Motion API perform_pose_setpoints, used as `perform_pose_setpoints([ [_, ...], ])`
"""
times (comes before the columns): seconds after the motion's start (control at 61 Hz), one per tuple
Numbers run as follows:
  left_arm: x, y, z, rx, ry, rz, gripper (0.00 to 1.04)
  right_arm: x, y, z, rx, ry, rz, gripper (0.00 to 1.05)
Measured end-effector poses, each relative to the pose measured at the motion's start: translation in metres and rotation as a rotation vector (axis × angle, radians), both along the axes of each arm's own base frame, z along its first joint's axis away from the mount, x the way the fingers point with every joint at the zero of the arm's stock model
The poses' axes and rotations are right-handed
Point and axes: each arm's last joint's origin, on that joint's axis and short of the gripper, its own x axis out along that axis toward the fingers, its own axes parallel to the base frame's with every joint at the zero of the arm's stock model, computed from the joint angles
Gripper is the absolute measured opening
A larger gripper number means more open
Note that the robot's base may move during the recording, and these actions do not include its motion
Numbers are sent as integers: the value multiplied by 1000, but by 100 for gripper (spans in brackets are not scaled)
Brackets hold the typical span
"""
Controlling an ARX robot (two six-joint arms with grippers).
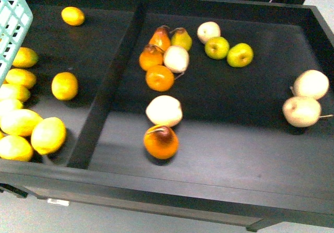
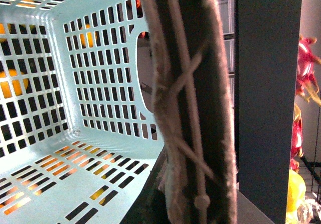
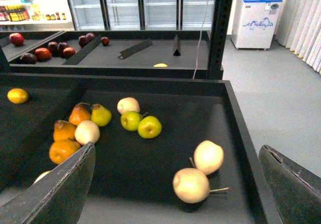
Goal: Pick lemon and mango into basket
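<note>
The teal basket (image 1: 10, 24) hangs at the top left over the left compartment. In the left wrist view its slotted inside (image 2: 75, 158) holds nothing, and the grey-brown ribbed handle (image 2: 193, 108) fills the middle. My left gripper is shut on that handle, and its fingers are hidden. Roundish lemons (image 1: 64, 85) (image 1: 73, 15) lie in the left compartment. Elongated yellow mangoes (image 1: 48, 135) are piled at its left edge. My right gripper (image 3: 175, 194) is open and empty above the right compartment, over two pale fruits, far from the lemons and mangoes.
A black divider (image 1: 107, 86) splits the black shelf tray. The right compartment holds pears and orange fruits (image 1: 160, 141), green apples (image 1: 239, 55) and pale round fruits (image 1: 301, 111). The tray has raised walls (image 1: 323, 29). Another shelf (image 3: 140, 53) stands behind.
</note>
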Motion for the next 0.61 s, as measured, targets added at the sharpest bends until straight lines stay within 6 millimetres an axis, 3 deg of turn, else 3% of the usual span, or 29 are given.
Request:
perform_pose_setpoints([
  [0.607,0,0,0,1,-1,0,6,0,0,0,0,0,-1,96],
])
